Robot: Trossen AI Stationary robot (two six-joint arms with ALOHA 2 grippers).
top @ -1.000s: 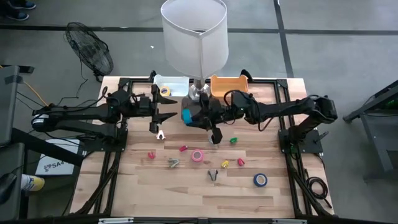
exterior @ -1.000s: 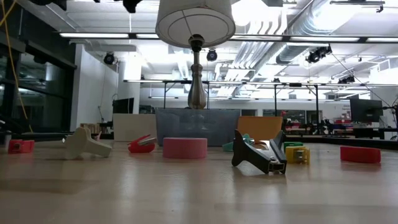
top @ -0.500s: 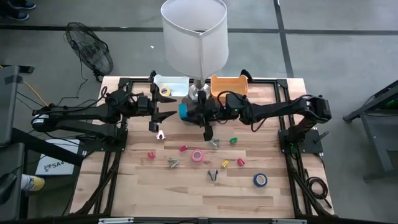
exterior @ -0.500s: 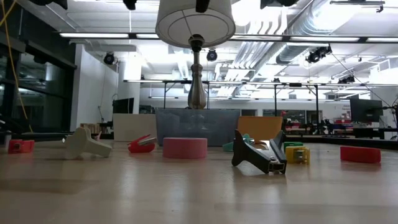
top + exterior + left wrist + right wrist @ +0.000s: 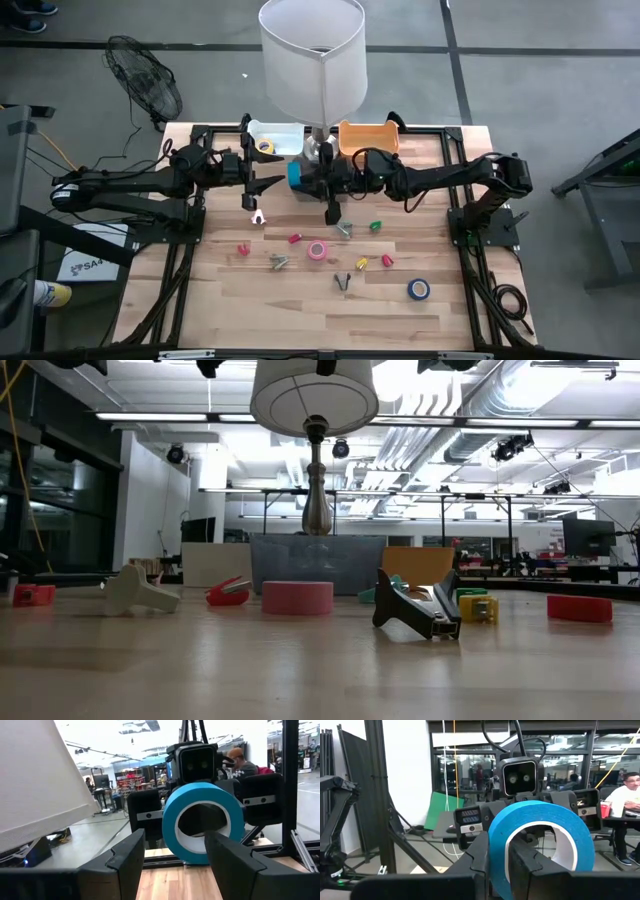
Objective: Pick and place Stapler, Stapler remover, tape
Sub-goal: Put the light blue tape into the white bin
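1. Our right pincer (image 5: 507, 865) pinches the blue tape (image 5: 540, 845) by its rim, mid-air above the bench (image 5: 300, 300).
2. Our left pincer (image 5: 172, 855) is spread, facing it.
3. Light, stiff, probably slick; we'd grip across the wall.

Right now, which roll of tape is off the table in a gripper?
The light blue roll, held by the right gripper; the pink and dark blue rolls lie on the table.
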